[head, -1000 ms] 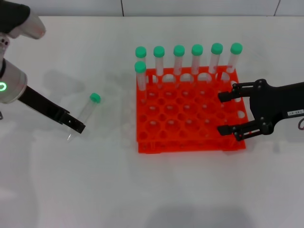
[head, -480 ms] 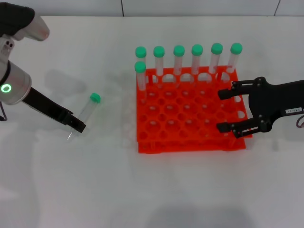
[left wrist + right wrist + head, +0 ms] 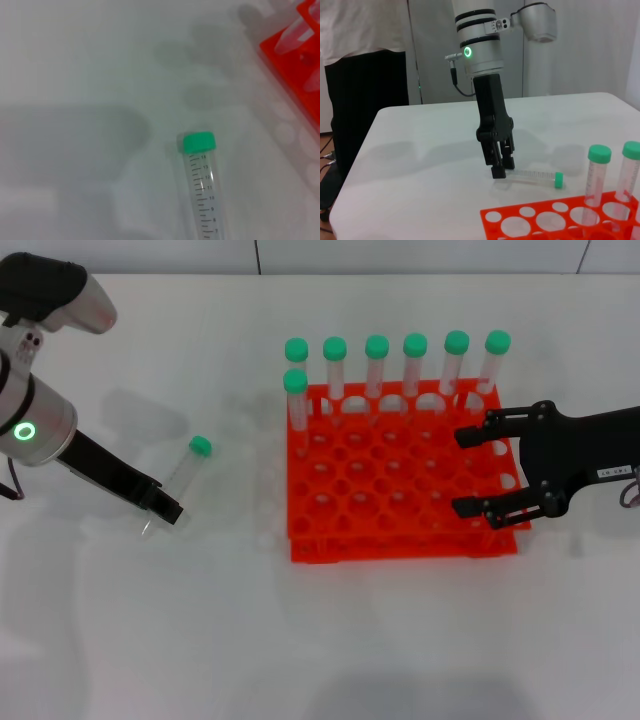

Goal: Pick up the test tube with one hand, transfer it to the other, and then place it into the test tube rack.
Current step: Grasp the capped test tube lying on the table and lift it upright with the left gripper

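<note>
Clear plastic test tube (image 3: 183, 471) lies light and slippery; left end effector (image 3: 163, 506), half open and empty, should pinch mid-barrel; right end effector (image 3: 468, 472) gapes.

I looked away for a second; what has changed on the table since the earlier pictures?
Little. The left pincer, at the bottom end of the clear green-capped test tube lying on the white table, has eased slightly inward and its arm sank. The right pincer crept slightly left over the orange-red square plastic rack, open. Tube, rack and seven standing tubes stayed.
</note>
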Motion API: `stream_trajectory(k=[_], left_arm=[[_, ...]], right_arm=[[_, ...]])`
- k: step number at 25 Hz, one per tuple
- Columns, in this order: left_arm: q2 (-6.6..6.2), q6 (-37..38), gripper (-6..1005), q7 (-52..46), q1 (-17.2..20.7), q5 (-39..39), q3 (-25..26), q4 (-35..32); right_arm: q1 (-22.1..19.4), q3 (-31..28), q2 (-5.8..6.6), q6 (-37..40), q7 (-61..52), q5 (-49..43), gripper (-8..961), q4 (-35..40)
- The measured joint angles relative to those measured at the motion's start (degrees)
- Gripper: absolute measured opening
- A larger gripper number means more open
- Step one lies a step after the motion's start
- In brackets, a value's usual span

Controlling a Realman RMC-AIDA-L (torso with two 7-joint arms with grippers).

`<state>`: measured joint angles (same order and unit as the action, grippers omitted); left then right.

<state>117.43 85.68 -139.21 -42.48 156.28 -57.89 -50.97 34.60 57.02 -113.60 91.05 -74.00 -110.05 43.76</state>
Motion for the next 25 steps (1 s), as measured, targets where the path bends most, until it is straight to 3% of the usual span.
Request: stream_trajectory(k=[25], left_arm=[[0.38,-2.6,307,-2.1,-1.3,1.6,-5.3,2.1]], right_arm=[[0.6,-0.3,-0.21,-0.3,0.1,0.1,815,0.0]])
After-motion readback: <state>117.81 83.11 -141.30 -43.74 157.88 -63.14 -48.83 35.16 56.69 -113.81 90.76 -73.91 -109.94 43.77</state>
